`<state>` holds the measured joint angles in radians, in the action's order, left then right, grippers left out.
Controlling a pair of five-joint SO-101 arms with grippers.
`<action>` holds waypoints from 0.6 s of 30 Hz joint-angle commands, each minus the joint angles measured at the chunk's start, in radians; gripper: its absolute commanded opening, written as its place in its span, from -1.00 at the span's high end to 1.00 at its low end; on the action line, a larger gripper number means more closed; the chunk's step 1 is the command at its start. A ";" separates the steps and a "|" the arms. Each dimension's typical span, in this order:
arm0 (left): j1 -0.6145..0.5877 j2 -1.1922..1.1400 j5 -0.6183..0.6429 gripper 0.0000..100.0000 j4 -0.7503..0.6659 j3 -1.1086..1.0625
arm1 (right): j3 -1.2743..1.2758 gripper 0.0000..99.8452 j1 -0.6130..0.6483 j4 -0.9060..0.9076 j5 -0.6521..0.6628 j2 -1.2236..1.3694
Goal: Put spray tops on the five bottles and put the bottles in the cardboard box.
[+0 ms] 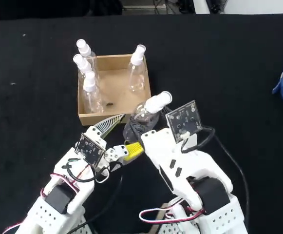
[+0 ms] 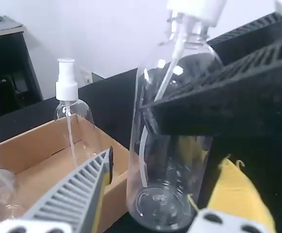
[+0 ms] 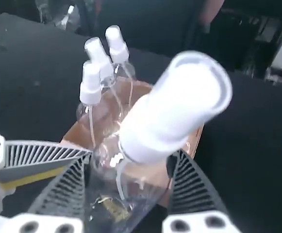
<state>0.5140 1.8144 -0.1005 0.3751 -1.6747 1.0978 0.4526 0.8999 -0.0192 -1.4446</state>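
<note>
High view shows me the right gripper [image 1: 140, 127] clamped on the clear plastic bottle with white spray top [image 1: 146, 114], tilted off upright just outside the brown cardboard box [image 1: 95, 117] near wall, with the left gripper [image 1: 124, 135] spread empty beside the bottle's base.
</note>
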 commanded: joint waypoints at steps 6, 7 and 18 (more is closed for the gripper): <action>-0.019 0.012 0.009 0.55 0.026 0.005 | -0.031 0.98 -0.029 -0.080 0.012 0.012; -0.019 0.012 0.008 0.55 0.054 0.022 | -0.024 0.98 -0.031 -0.104 0.015 0.012; -0.022 0.012 0.002 0.55 0.339 0.094 | -0.054 0.98 -0.129 -0.371 0.044 0.300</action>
<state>0.5002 1.8159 -0.1005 0.6697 -1.6441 1.0963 0.3790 0.6222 0.0192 -1.2743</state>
